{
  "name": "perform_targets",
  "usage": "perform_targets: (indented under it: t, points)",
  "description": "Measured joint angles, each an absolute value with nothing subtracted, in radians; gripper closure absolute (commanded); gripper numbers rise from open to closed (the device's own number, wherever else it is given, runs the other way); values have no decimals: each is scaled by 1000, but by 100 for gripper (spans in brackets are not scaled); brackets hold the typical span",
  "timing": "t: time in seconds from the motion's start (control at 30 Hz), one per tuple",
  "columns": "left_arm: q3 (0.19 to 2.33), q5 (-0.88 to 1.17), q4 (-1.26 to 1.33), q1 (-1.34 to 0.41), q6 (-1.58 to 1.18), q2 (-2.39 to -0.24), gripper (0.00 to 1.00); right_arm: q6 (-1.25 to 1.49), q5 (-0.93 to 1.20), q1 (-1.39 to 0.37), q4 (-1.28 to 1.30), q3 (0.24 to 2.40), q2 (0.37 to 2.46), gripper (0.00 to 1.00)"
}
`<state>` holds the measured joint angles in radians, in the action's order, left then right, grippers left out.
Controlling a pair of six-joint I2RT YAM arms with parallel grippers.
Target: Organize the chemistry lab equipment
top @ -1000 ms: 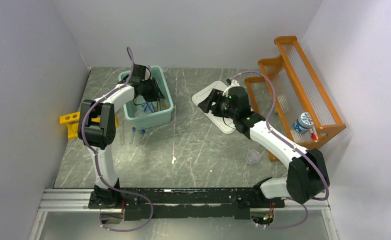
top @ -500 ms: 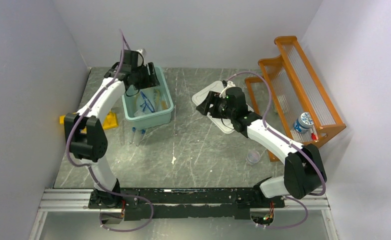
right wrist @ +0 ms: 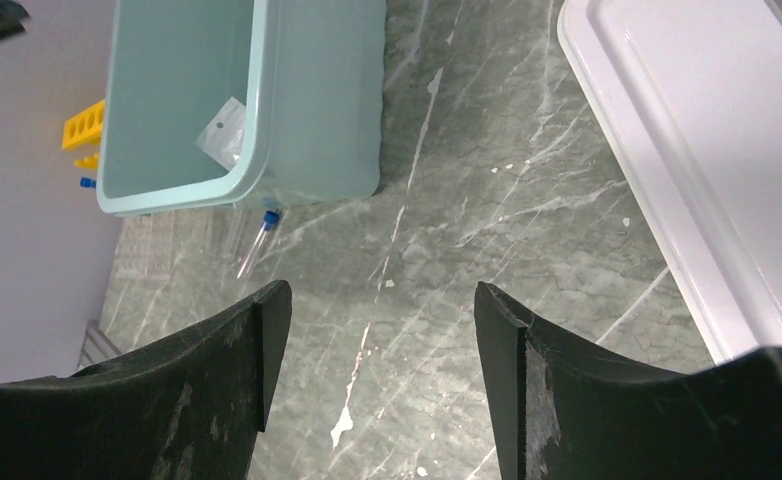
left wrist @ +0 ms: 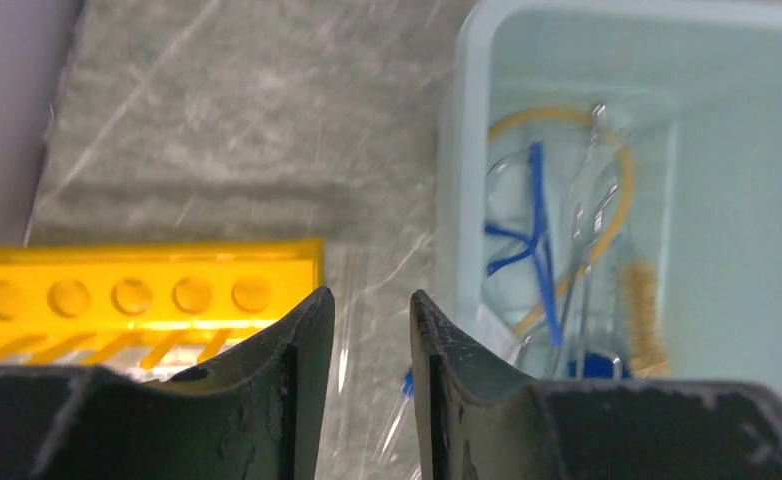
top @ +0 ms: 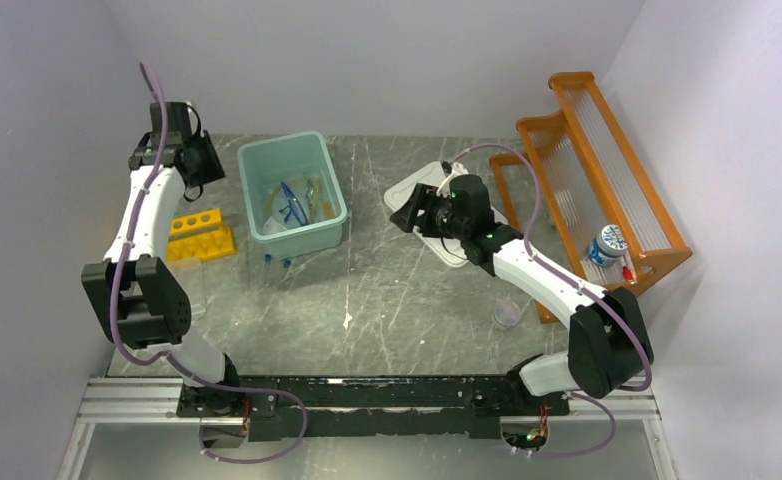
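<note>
Even, diffuse light from above fills the top view, casting only faint, soft shadows of the arms on the table (top: 407, 290) and no hard glare. The left wrist view is smeared, perhaps by motion, so the yellow tube rack (left wrist: 137, 295) and the contents of the teal bin (left wrist: 464, 150) look soft. The right wrist view is sharper, though the white tray (right wrist: 687, 150) is nearly washed out and the right gripper (right wrist: 379, 290) shows as a dark, grainy silhouette.

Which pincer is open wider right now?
The right pincer: wide gap between its fingers, hovering by the white tray. The left pincer shows only a narrow slit, near the yellow rack.
</note>
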<state>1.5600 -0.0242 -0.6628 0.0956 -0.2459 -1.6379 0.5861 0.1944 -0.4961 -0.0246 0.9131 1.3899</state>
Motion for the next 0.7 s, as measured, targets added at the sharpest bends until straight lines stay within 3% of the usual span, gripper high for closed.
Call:
perform_targets:
  t: [0.23,0.7]
  points:
    - [1445,11,-715,107,-224,-1651,72,587,195,-498,-25,904,1390,30]
    - [1468,181,-708,-2,-215,-1809,66,586,195,-499,-40,899,1401,30]
